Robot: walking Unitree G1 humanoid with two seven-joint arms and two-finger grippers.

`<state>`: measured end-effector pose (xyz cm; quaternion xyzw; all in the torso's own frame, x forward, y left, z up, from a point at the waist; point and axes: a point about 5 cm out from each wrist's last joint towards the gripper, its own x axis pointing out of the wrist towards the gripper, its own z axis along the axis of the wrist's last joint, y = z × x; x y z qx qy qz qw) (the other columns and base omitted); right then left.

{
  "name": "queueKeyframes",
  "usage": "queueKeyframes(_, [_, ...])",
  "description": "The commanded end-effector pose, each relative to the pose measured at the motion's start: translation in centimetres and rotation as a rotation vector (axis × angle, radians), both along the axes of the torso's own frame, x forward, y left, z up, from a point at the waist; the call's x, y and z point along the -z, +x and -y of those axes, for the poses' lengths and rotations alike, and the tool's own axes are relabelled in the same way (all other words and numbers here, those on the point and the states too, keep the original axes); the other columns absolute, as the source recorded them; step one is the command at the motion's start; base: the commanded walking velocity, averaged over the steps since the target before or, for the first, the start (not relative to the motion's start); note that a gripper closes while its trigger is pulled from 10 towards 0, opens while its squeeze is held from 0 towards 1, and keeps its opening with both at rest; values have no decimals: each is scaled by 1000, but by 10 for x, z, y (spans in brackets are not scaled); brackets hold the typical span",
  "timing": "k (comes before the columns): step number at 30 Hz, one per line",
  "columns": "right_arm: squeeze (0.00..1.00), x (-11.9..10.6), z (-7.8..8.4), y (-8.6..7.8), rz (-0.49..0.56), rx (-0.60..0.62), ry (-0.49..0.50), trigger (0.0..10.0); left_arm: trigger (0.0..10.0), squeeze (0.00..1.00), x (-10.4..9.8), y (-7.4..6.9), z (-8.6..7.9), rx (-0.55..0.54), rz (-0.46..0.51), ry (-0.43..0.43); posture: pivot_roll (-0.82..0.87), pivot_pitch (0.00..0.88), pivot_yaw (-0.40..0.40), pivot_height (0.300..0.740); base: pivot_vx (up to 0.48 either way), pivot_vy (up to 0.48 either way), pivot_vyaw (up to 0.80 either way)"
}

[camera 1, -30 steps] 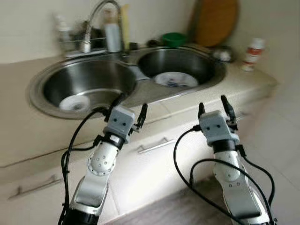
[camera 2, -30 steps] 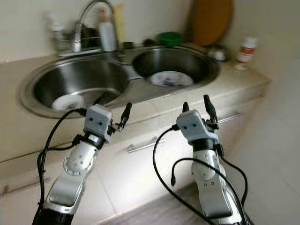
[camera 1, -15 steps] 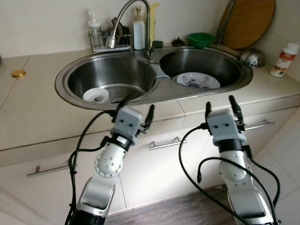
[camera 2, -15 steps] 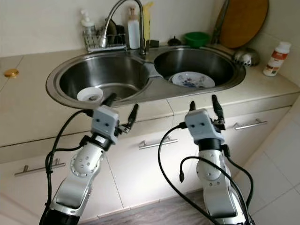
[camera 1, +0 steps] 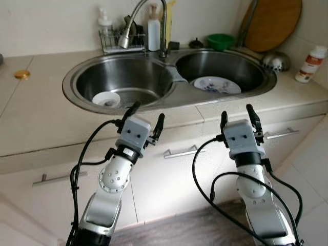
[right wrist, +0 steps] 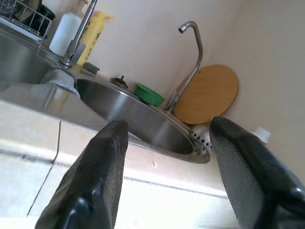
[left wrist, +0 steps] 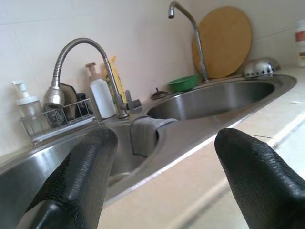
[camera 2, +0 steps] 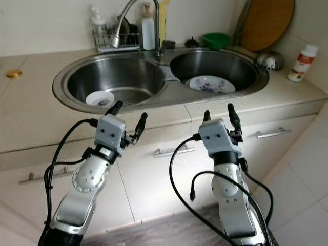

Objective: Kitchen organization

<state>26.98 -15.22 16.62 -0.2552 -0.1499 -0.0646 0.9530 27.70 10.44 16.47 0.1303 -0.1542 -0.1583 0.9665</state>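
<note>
A double steel sink (camera 1: 169, 97) is set in the beige counter. A small white bowl (camera 1: 106, 99) lies in its left basin, and a patterned white plate (camera 1: 217, 85) lies in the right basin. My left gripper (camera 1: 146, 115) is raised in front of the counter edge below the left basin, open and holding nothing. My right gripper (camera 1: 238, 116) is raised before the counter edge below the right basin, also open and holding nothing. A grey cloth (left wrist: 145, 133) hangs over the divider between the basins.
A wire rack (camera 1: 121, 43) with bottles and a curved faucet (camera 1: 146, 20) stand behind the sink. A green bowl (camera 1: 221, 41), a round wooden board (camera 1: 274, 23), a steel strainer (camera 1: 271, 61) and a white bottle (camera 1: 311, 64) are at the back right. Drawer handles (camera 1: 182, 152) run below.
The whole view has shifted and sharpened as the camera moved, bringing the sink closer to the middle. Both grippers stay raised and open before the counter edge.
</note>
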Motion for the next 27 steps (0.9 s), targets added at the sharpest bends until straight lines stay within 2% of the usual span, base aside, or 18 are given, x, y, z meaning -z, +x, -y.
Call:
queueKeyframes(1, [0,-1,1,0,-1,-2,10,10000,10000,0,-2,0,0,3,2,3,69,0,-55,740,-266,0,0])
queueKeyframes(27, [0,0,1,1,-6,-1,15,10000,10000,0,-2,1,0,-1,-2,8,69,0,-55,740,-269,0,0])
